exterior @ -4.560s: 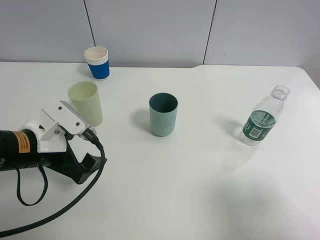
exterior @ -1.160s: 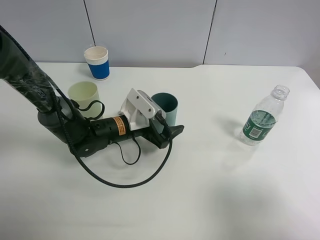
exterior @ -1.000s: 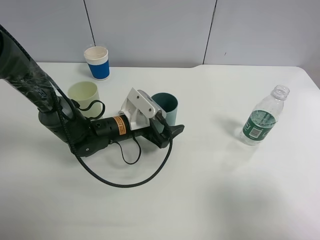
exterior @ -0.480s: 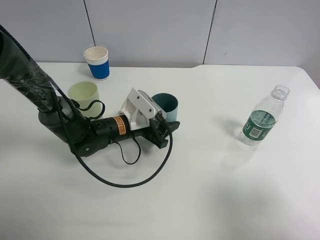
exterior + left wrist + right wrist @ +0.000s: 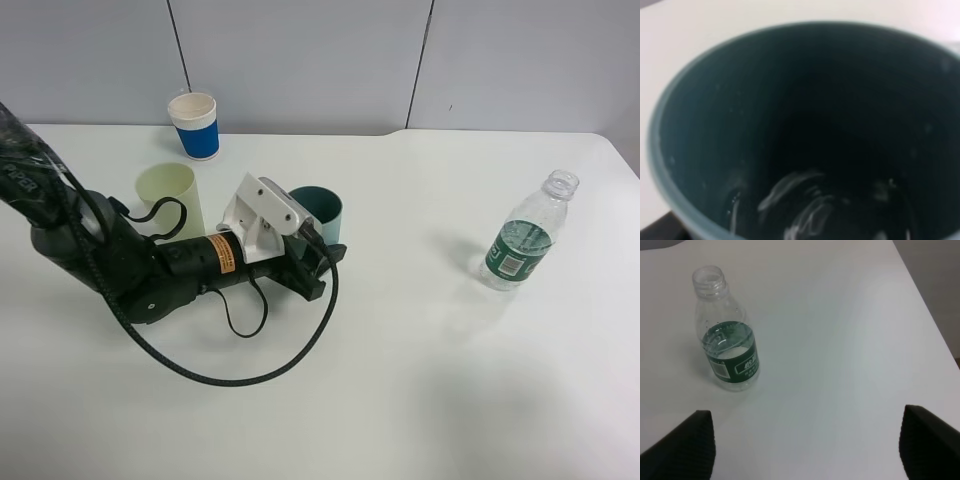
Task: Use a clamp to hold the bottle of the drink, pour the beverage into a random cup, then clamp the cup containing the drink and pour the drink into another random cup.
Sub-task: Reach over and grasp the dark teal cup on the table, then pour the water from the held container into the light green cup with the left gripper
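Observation:
The teal cup (image 5: 320, 205) stands near the table's middle, with my left gripper (image 5: 322, 254) shut on its lower wall from the front-left. The left wrist view looks straight down into the teal cup (image 5: 705, 130), where a little clear beverage (image 5: 810, 210) glints at the dark bottom. The pale yellow-green tumbler (image 5: 170, 191) stands just to the left, behind the left arm. At the far right the open bottle (image 5: 523, 240) stands upright, partly filled. The right wrist view shows the bottle (image 5: 728, 347) ahead of my right gripper (image 5: 807, 450), which is open with nothing between its fingers.
A blue-and-white paper cup (image 5: 195, 125) stands at the back left near the wall. The left arm's black cable (image 5: 250, 375) loops over the white table (image 5: 420, 380) in front of the arm. The table's right edge (image 5: 927, 315) runs close beside the bottle.
The left jaws closed on the teal cup. Then the arm and the cup shifted a little left, toward the tumbler. The bottle has stayed put.

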You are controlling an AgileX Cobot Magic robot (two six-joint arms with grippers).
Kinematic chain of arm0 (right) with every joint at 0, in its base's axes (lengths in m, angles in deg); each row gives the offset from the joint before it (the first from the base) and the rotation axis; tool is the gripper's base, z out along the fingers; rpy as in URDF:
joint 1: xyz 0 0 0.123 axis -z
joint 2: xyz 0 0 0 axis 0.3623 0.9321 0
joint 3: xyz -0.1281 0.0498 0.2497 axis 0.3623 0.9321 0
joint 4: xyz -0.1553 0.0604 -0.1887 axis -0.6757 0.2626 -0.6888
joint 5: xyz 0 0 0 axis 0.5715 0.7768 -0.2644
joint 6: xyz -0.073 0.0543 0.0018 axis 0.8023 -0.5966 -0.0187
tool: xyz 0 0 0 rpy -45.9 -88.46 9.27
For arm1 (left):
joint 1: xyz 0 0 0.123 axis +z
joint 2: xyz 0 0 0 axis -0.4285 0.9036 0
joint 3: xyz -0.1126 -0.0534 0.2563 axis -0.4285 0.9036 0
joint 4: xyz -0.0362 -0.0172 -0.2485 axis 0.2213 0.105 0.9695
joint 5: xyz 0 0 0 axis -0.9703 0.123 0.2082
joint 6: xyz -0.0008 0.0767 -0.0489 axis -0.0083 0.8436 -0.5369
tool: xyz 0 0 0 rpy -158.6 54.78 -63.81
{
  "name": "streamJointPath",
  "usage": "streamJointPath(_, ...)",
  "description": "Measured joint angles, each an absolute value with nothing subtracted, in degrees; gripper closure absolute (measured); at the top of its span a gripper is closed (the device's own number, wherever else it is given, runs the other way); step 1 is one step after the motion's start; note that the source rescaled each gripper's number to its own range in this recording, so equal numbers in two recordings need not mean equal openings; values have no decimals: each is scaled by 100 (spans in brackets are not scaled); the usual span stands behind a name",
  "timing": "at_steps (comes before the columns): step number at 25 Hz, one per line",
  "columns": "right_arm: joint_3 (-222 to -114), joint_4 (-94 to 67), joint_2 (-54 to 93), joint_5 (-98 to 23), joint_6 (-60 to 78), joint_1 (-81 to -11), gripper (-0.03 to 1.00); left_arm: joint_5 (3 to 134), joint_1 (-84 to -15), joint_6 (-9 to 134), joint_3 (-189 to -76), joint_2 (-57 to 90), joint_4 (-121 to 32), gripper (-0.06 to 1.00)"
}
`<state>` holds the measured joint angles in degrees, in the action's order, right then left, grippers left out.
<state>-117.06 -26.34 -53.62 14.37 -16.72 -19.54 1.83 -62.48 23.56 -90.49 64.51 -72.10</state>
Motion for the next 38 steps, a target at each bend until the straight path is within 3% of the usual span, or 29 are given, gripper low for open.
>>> streamJointPath(11,-11706,-2634,-5362,1437,-1672,-1954,53,182,-7325,3029,-7514,5197,-3826,91)
streamJointPath(20,-11706,-2634,-5362,1437,-1672,-1954,53,169,-8079,3921,-6917,4256,-1068,91)
streamJointPath(38,-11706,-2634,-5362,1437,-1672,-1954,53,-361,-8117,4543,-6566,3914,316,91)
